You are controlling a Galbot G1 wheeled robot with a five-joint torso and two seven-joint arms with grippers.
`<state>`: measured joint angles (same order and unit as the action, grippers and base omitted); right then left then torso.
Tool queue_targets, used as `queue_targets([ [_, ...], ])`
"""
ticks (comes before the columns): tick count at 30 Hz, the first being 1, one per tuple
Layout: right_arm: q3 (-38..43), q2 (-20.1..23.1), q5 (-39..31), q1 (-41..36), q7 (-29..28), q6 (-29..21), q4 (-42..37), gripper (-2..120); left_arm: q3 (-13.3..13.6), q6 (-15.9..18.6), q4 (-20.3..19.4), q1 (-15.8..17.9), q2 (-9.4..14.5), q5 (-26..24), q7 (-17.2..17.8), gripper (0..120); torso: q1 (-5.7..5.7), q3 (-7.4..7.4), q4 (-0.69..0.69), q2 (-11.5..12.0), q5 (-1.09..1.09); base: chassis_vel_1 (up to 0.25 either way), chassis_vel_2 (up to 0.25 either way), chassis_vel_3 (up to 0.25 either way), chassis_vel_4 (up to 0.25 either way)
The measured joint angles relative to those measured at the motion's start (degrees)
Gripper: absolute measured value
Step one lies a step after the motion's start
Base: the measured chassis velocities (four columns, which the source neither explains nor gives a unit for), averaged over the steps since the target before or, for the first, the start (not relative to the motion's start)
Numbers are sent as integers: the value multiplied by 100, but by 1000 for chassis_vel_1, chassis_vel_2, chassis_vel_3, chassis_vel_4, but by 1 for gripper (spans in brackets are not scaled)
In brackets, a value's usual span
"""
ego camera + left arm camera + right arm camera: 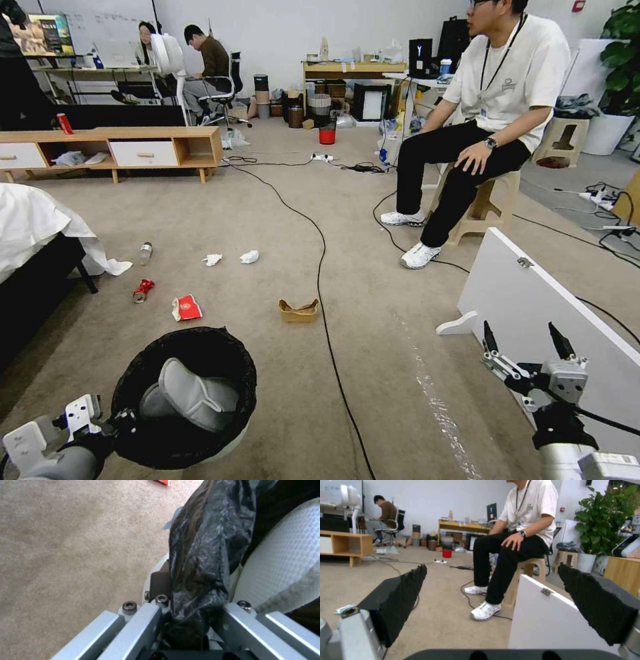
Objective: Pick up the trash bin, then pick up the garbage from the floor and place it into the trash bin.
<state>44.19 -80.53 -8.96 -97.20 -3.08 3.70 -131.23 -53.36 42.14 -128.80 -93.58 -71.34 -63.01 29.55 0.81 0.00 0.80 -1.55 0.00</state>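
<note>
Pinching just the bagged rim, the left gripper [186, 620] holds the trash bin [183, 393] near-left; it could slip or tip. Right gripper [527, 347], spread, idles near-right; crushed can [143, 290] waits on the floor.

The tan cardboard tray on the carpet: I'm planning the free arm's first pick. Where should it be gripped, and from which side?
Probably from above, pinching one raised side wall of the cardboard tray. It lies open side up on the carpet, so its thin upright rim offers an edge that the open right gripper can close across. The black cable runs just beside it, so the wall away from the cable looks safer.
</note>
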Motion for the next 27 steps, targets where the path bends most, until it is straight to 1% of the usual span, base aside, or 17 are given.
queue_targets([
  [9,31,26,31,58,76,158,88,100,-20,0,16,34,3,-5,-9,1,0,0,0,0,0,0,0,0,0],
  [18,1,42,15,77,73,164,119,100,-23,0,86,68,9,-18,-85,1,0,0,0,0,0,0,0,0,0],
  [27,-6,30,17,73,73,164,137,100,-13,0,77,82,21,-103,-86,1,0,0,0,0,0,0,0,0,0],
])
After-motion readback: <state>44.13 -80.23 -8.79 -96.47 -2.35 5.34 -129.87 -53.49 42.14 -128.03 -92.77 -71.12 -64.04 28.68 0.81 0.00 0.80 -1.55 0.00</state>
